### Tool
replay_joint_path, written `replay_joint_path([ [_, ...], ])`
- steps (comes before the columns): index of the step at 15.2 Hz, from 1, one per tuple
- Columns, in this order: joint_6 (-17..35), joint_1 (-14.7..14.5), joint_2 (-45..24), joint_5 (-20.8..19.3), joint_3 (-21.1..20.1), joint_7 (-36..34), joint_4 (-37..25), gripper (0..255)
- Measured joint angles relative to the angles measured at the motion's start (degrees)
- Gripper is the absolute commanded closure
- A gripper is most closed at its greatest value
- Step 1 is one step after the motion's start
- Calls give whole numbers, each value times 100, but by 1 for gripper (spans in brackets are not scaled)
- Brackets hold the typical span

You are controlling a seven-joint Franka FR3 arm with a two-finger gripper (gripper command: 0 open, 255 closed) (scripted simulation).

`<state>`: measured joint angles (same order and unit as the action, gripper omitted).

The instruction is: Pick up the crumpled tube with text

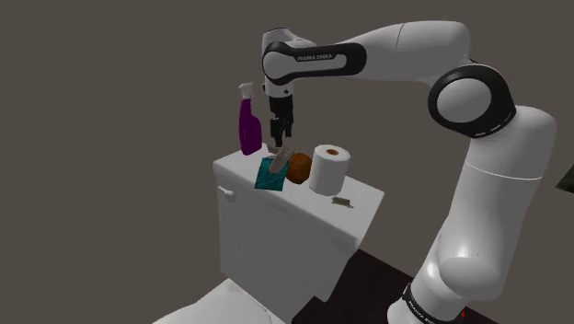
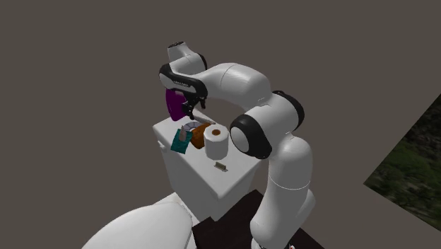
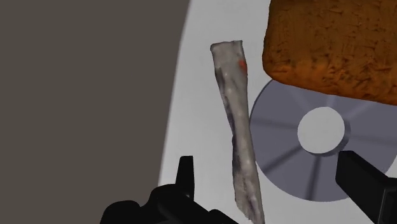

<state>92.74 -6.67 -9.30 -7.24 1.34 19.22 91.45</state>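
In the shoulder view your gripper [image 1: 279,140] hangs nose-down over the white tank lid [image 1: 363,195], just above the crumpled tube [image 1: 281,159]. The crumpled tube sits between a purple spray bottle [image 1: 248,124] and a brown lump [image 1: 298,167], beside a teal pack [image 1: 269,176]. The second exterior view shows the same crowding, with a paper roll [image 2: 216,143] close by, so descend straight and avoid sweeping sideways. In the wrist view the fingers stand wide apart, gripping nothing. The crumpled tube runs lengthwise between them, nearer one finger, overlapping a grey disc [image 3: 283,162]. Centre it, then, I judge, sink low enough to close across its narrow width, clear of the brown lump.
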Motion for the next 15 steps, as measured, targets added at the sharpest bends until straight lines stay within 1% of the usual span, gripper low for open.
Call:
replay_joint_path([
  [5,310,-1,-6,-8,-3,-35,311,0],
  [6,324,-1,-11,-8,-3,-37,320,255],
  [15,345,0,-13,-11,-1,-39,325,255],
])
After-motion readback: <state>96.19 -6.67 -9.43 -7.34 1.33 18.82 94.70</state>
